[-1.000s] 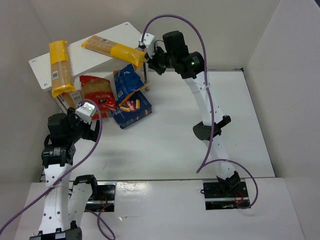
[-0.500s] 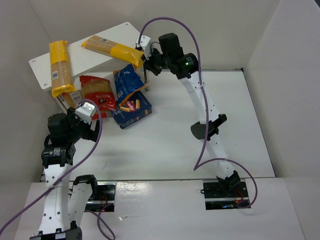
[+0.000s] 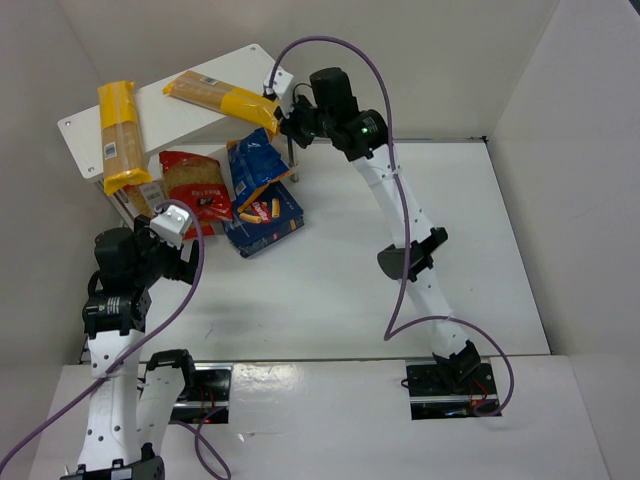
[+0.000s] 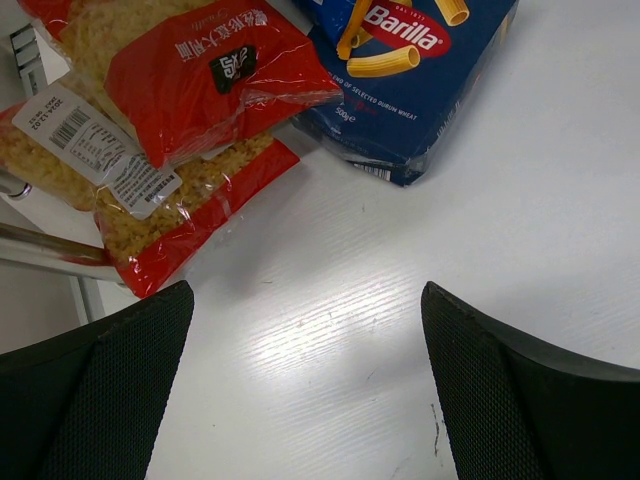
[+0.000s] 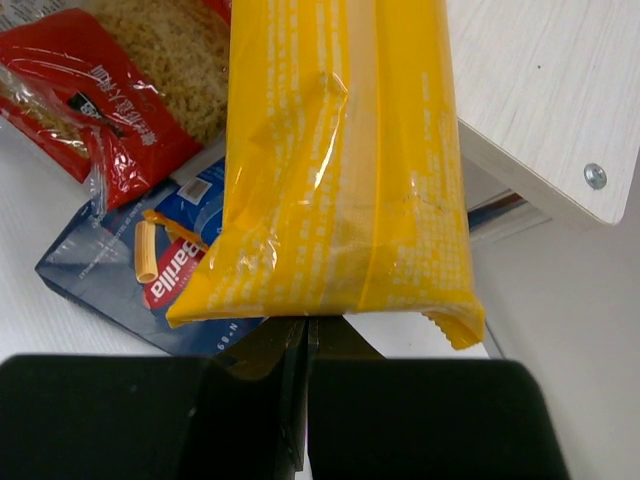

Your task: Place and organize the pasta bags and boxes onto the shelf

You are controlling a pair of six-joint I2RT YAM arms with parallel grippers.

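Observation:
The white shelf [image 3: 185, 120] stands at the back left. One yellow spaghetti bag [image 3: 120, 135] lies across its left end. A second spaghetti bag [image 3: 225, 98] lies slantwise across its right part, its end hanging past the right corner. My right gripper [image 3: 285, 118] is shut, its tips against the underside of that overhanging end [image 5: 340, 200]. The red pasta bag [image 3: 195, 185], the blue bag [image 3: 255, 160] and the dark-blue Barilla box [image 3: 270, 220] lie on the table by the shelf. My left gripper [image 4: 305, 290] is open and empty above bare table, just short of the red bag [image 4: 200, 70] and the box [image 4: 420, 90].
A thin metal shelf leg [image 4: 45, 250] lies at the left of the left wrist view. The shelf's corner with a screw [image 5: 595, 176] is right of the held-up bag end. White walls close the table at the back and both sides.
My right gripper has moved left toward the shelf's right corner, nudging the end of the slanting spaghetti bag slightly inward. The left arm has barely moved.

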